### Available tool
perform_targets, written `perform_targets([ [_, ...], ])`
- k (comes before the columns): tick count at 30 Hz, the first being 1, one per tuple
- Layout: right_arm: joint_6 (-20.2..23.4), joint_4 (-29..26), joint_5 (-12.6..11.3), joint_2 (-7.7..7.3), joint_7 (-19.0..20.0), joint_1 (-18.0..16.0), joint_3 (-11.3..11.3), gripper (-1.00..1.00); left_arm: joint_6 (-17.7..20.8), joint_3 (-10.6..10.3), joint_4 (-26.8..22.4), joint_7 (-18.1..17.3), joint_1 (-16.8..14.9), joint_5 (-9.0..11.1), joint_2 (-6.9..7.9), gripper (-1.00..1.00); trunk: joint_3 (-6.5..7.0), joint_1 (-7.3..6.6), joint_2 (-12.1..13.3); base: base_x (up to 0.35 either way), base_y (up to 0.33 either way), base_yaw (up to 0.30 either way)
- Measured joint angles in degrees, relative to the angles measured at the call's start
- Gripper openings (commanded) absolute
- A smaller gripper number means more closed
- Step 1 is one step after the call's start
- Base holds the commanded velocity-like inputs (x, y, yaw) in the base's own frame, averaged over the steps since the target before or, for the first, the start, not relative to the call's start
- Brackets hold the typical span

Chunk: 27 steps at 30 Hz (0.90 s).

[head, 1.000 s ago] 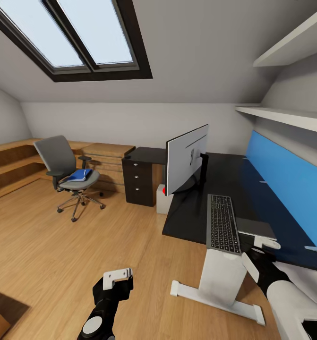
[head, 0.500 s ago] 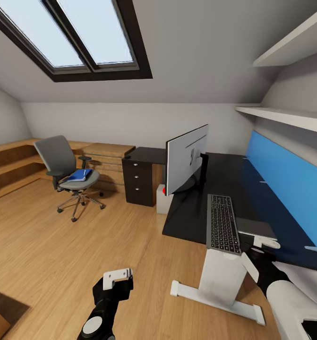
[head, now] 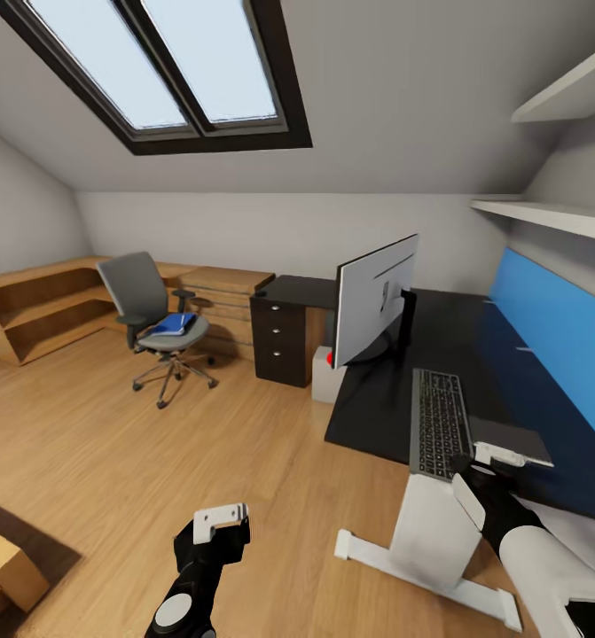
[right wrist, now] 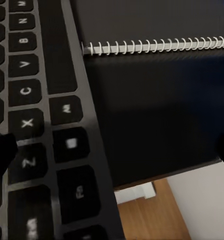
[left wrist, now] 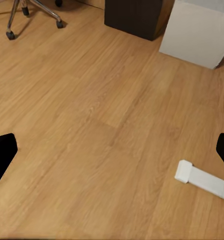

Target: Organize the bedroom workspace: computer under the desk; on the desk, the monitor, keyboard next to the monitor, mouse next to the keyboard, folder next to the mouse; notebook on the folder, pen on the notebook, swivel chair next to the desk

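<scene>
At the desk (head: 395,399) edge, right fingers (head: 471,498) spread over the keyboard (head: 441,424); left fingers (head: 219,521) spread, empty.

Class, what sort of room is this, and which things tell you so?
Probably an attic bedroom with a workspace: a skylight in the sloped ceiling, a desk with monitor and keyboard, and a swivel chair.

Floor (head: 111,461): light wood planks, satin. Counter (head: 395,390): glossy black top. Chair (head: 160,328): grey cloth seat, chrome base. Keyboard (head: 441,424): silver-grey frame, matt dark keys. Notebook (right wrist: 157,46): metal spiral binding.
</scene>
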Motion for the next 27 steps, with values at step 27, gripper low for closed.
perform_targets([
  [27, 0.01, -0.19, 0.08, 0.87, 0.18, 0.01, -0.11, 1.0, -0.01, 0.0, 0.0, -0.03, -0.02, -0.01, -0.03, 1.0, 0.01, 0.0, 0.0, 0.0, 0.0, 0.126],
])
